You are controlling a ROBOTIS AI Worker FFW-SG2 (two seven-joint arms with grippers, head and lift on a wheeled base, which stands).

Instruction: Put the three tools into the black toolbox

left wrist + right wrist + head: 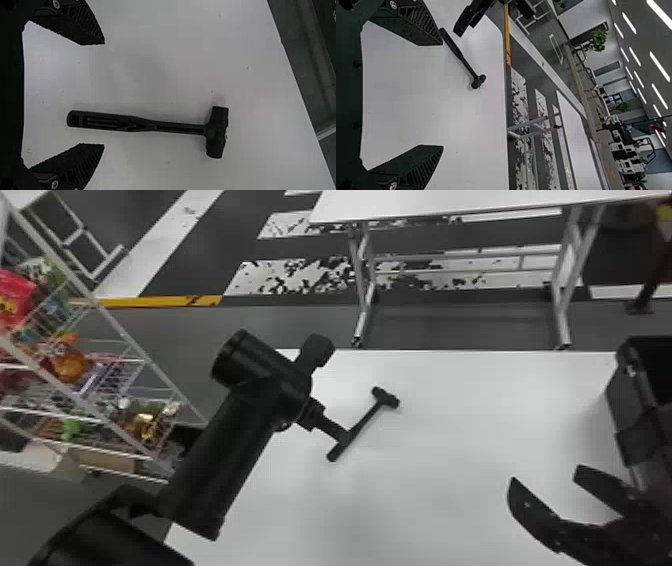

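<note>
Awaiting collection, by its look: hammer [148, 126], flat on the white surface [465, 430], left of the black toolbox [635, 415], handle end toward the robot, an arrangement that offers the handle to the left pincer [104, 94]. This pincer, likewise left of the toolbox, stands wide open, holding nothing, its fingers spread to either side of the handle's line, presumably for closing on it. Right pincer [545, 475], at the toolbox's near side: wide open, empty, apparently waiting. Count: hammer, one; toolbox, one; surface beneath the hammer, one; pincers, two; tools inside the toolbox, cannot tell.
</note>
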